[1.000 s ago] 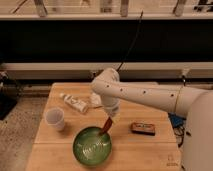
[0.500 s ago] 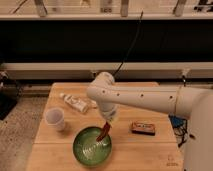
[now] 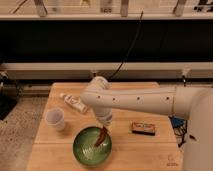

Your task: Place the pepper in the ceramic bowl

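Note:
The green ceramic bowl (image 3: 89,150) sits near the front edge of the wooden table (image 3: 125,155). The slim dark red pepper (image 3: 102,136) hangs tip-down over the bowl's right inner side, its lower end at or just above the bowl's inside. My gripper (image 3: 105,125) is directly above it at the end of the white arm (image 3: 135,102) and is shut on the pepper's top end. The arm's wrist covers most of the fingers.
A small white cup (image 3: 55,119) stands left of the bowl. A flat brown packet (image 3: 144,128) lies to the right of the gripper. A white tube-like item (image 3: 75,102) lies behind the bowl, partly under the arm.
The gripper has moved slightly left with the pepper, bringing it from above the bowl's rim further over the bowl.

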